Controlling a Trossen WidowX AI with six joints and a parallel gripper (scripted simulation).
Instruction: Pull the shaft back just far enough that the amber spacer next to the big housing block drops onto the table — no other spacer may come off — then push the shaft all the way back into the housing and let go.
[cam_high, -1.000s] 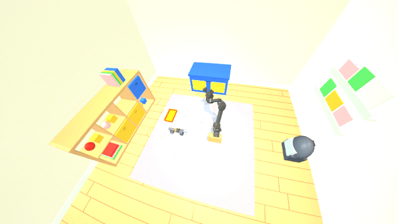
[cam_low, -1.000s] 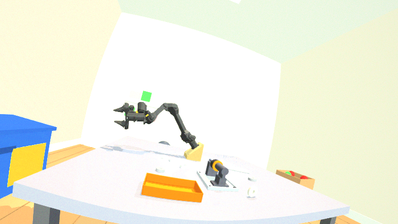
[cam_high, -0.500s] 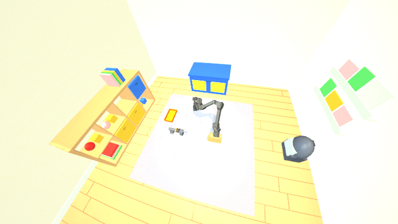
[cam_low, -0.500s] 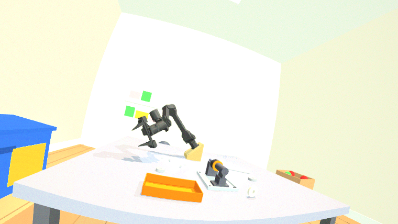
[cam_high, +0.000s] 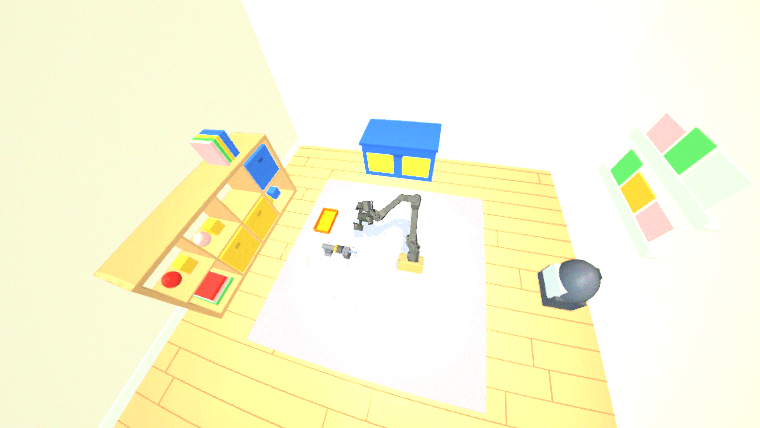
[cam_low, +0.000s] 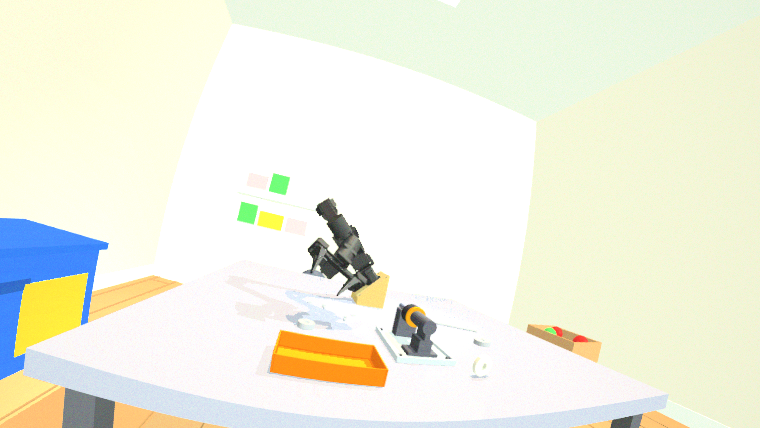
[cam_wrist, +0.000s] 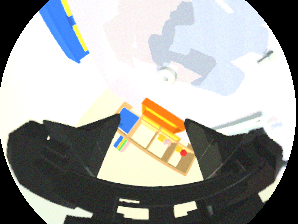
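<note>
The amber spacer (cam_high: 336, 248) (cam_low: 413, 316) sits around the dark shaft assembly, beside the upright dark housing block (cam_low: 398, 320) in the exterior view. A thick dark cylinder (cam_low: 426, 323) stands out in front of the spacer, over a dark support (cam_low: 421, 342). Other spacers cannot be told apart. The assembly stands on a pale base plate (cam_low: 425, 362). My gripper (cam_high: 360, 215) (cam_low: 326, 283) (cam_wrist: 153, 119) is wide open and empty, in the air above the table, away from the shaft and on the blue cabinet's side of it.
An orange tray (cam_high: 318, 220) (cam_low: 327, 372) (cam_wrist: 160, 114) stands beside the base plate. A pale ring (cam_low: 305, 323) (cam_wrist: 166, 75) lies behind the tray in the exterior view. Another pale ring (cam_low: 481, 341) lies right of the plate, and one (cam_low: 480, 366) stands nearer the table edge.
</note>
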